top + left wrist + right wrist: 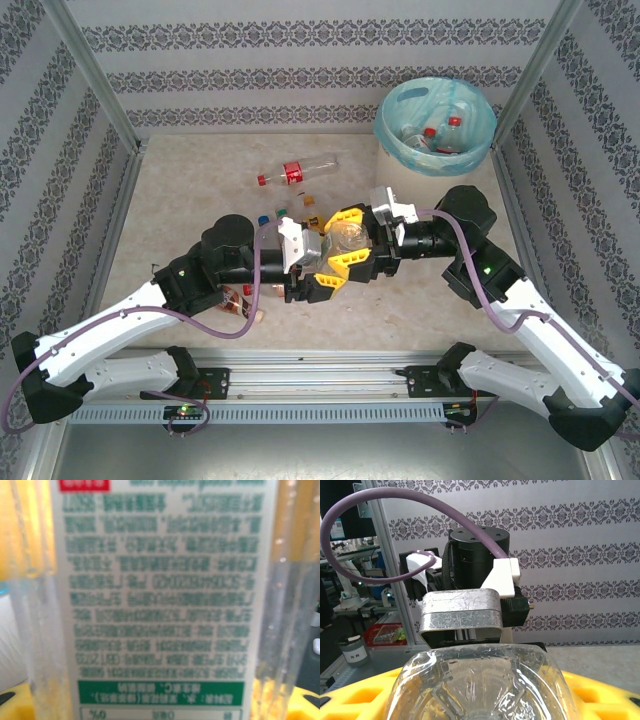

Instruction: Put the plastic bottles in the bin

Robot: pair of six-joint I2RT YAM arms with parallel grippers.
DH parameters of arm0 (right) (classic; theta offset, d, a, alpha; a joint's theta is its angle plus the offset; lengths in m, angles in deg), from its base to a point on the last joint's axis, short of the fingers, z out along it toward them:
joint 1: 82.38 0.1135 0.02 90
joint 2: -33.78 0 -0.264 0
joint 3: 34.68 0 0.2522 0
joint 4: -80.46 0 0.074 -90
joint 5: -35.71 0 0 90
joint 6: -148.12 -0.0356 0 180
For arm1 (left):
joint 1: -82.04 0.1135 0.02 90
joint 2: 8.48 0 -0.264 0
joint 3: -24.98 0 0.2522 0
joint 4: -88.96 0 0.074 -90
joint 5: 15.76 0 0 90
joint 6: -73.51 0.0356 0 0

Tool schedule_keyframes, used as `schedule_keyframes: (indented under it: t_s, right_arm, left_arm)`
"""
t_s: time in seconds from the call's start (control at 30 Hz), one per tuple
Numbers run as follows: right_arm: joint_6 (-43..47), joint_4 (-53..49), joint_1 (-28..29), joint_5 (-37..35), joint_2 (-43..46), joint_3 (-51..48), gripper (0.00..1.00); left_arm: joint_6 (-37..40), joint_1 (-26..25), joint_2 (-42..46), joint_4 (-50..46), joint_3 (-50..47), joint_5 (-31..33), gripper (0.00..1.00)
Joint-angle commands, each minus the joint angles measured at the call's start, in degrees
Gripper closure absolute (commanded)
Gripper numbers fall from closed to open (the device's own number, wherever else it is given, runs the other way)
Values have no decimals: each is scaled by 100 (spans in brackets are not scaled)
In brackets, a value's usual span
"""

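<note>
**A:** Starting left. Tucked under the left arm (130, 325), small bottles (238, 300) with reddish-brown labels lie on the speckled tabletop (180, 200), mostly hidden.

**B:** Just past them, a red-labelled bottle (295, 172) lies on its side in the open, red cap pointing left.

**A:** Centre now. The left claw (328, 255), with yellow plastic fingers, is clamped on a clear bottle (345, 238), which hangs between the two arms.

**B:** Up close, its white label (160, 605) carries rows of green print, upside down and too blurred to read. A red patch (84, 484) is cut off at the top, and something like "0%" sits at the bottom edge.

**A:** The right claw (356, 238) flanks that bottle's moulded, ridged base (480, 685). Gripping or loose? Gripping.

**B:** Back right corner: the round bin (388, 128), a crinkly teal bag (480, 115) folded over its rim, with red-capped bottles (440, 135) inside.
</note>
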Motion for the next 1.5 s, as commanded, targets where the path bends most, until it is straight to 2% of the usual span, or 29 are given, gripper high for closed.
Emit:
schedule_keyframes:
  t_s: [0.0, 0.13, 0.23, 0.4, 0.5, 0.7, 0.83, 1.03, 1.23, 1.47]
  right_arm:
    - [216, -102, 8, -258, 20, 193, 47]
    - [407, -302, 11, -871, 58, 334, 53]
    - [588, -491, -9, -1592, 101, 425, 53]
    - [972, -1161, -75, -3142, 93, 849, 55]
    - [1176, -1448, -240, -4086, 27, 1149, 56]
    - [1243, -1693, -1203, -5047, -502, 1959, 56]
    - [1028, -1561, -2115, -5015, -951, 2418, 57]
    - [970, -1496, -2998, -5106, -1700, 2970, 58]
    - [1075, -1364, -3442, -5573, -2233, 3083, 57]
    - [1150, -1677, -3607, -5602, -2841, 3260, 57]
  left_arm:
    - [-10, 38, 43, 608, -17, -144, 39]
    - [-59, 38, 78, 723, -139, 519, 15]
    - [73, 39, 230, 730, -268, 1278, 2]
    - [323, 39, 469, 981, -528, 2909, 0]
    - [453, 38, 448, 966, -531, 3390, 0]
    - [141, 38, 135, 866, -374, 3308, 0]
    - [-118, 38, -383, 669, -84, 3469, 0]
    - [-222, 151, -1394, 297, 706, 3703, 0]
    - [-430, 354, -2258, 328, 1509, 3341, 0]
    - [-679, 372, -2778, 431, 1878, 3029, 0]
